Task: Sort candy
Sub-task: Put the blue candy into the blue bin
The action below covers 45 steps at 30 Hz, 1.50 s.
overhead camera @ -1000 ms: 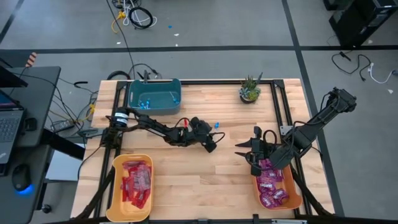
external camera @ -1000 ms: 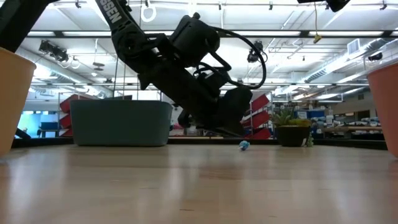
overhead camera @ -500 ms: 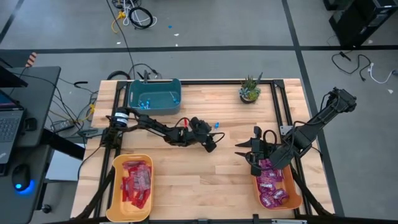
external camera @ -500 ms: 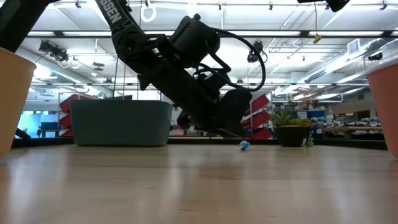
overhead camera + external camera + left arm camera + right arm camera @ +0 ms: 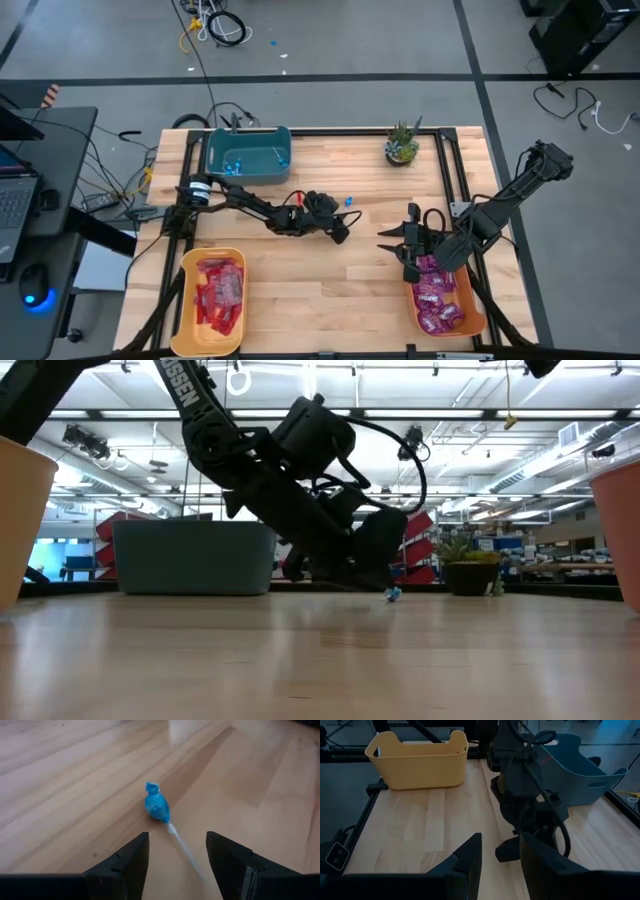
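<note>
Dipping lower than half a second ago, the left gripper [image 5: 343, 228] is now reaching toward the one lollipop [image 5: 349, 201] left on the bare wood, near mid-table. From above, the teal bin [image 5: 247, 154] is sitting at the far left corner with other blue sweets inside, the yellow bin [image 5: 211, 289] is holding the red packets [image 5: 219, 291] at the near left, and the orange bin [image 5: 445, 302] is holding the purple packets [image 5: 436, 295] at the near right. The right gripper [image 5: 398, 243] is waiting just beside the orange bin, fingers spread.

At table height, the left gripper [image 5: 372, 560] is hanging nose-down with its tip almost at the wood, and the lollipop [image 5: 393, 594] is lying just past that tip.

Through the left wrist camera, the two fingers [image 5: 124, 863] are standing apart with the white stick running into the gap between them, while the blue head [image 5: 157, 806] is lying ahead of the tips; nothing is being gripped yet.

Through the right wrist camera, the right gripper [image 5: 500, 855] is standing open, looking at the left arm [image 5: 527, 790].

For a clean pick, I judge the left gripper should be pushing a little farther forward so the head, not the thin stick, sits between the fingers, then settling to the wood before closing, since a stick alone may slip or swing.
</note>
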### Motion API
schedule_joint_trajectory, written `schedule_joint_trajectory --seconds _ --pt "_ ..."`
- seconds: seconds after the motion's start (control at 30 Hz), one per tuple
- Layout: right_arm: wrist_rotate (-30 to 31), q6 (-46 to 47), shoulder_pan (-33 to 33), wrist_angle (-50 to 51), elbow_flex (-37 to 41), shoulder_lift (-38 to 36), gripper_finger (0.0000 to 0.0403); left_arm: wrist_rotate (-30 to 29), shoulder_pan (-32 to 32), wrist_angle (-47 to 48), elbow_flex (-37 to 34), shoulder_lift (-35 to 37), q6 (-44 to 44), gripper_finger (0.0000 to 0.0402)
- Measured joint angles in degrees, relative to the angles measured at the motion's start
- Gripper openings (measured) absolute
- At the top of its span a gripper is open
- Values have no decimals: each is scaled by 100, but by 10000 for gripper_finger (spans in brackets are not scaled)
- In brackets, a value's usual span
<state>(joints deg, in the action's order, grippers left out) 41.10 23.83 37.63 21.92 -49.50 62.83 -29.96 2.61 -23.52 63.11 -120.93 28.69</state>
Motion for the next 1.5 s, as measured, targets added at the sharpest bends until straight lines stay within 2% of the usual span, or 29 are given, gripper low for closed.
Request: schedule_joint_trajectory --seconds 0.77,0.93,1.2,1.5 --pt "-2 0 0 -23 0 -2 119 -170 2 -36 6 -229 9 194" --pt "-4 0 0 -23 0 -2 117 -263 0 73 11 -231 52 148" --pt "-4 0 0 -23 0 -2 117 -343 -2 111 9 -233 28 16" --pt "-4 0 0 -23 0 -2 117 -370 76 -63 -5 -247 -121 3"
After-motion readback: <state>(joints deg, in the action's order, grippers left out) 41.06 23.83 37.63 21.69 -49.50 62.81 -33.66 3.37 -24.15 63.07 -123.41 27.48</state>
